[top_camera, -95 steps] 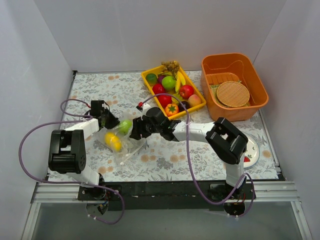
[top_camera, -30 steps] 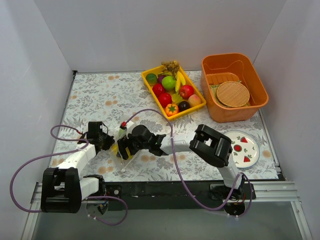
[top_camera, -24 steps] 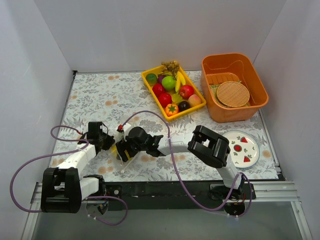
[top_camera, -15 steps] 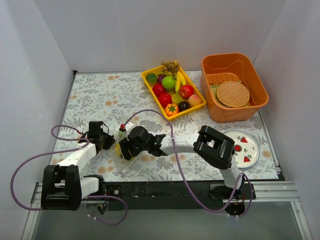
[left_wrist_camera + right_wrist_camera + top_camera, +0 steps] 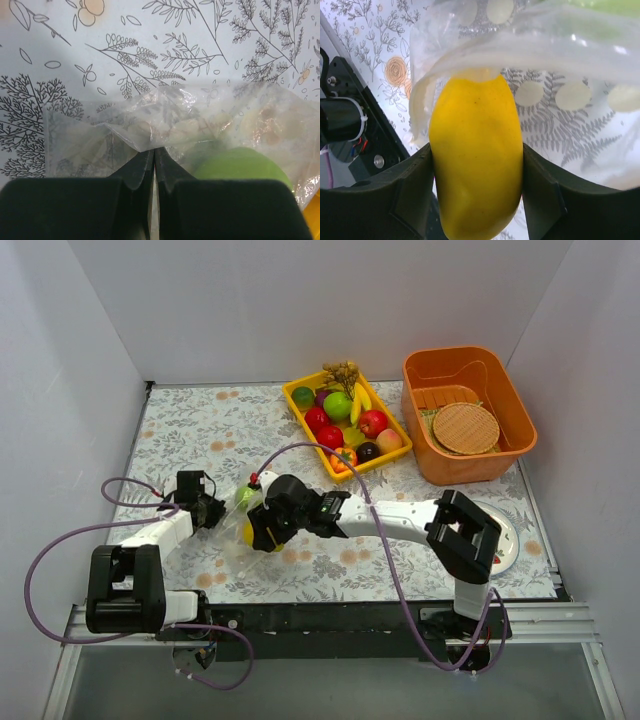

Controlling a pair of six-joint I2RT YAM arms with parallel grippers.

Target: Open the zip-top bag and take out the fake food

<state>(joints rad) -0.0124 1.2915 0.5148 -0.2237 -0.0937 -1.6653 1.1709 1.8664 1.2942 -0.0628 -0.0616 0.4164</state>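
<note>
Near-left on the flowered cloth: 1 clear bag, crumpled, lying between the 2 grippers

Left gripper: jaws closed tight, pinching a fold of bag film at the bag's left end

Right gripper: jaws part-way apart, clamped on 1 yellow lemon, both fingers pressed to its sides. Lemon's far end sits at the bag's pale rim; the part between the fingers looks bare of film

1 green apple inside the bag, just beside the left gripper's jaws. Seen from the top, it lies between the 2 grippers, beyond the lemon

Far centre: 1 yellow tray filled with mixed fruit

Far right: 1 orange basket holding round woven mats

Near right: 1 white plate, mostly hidden behind the right arm
</note>
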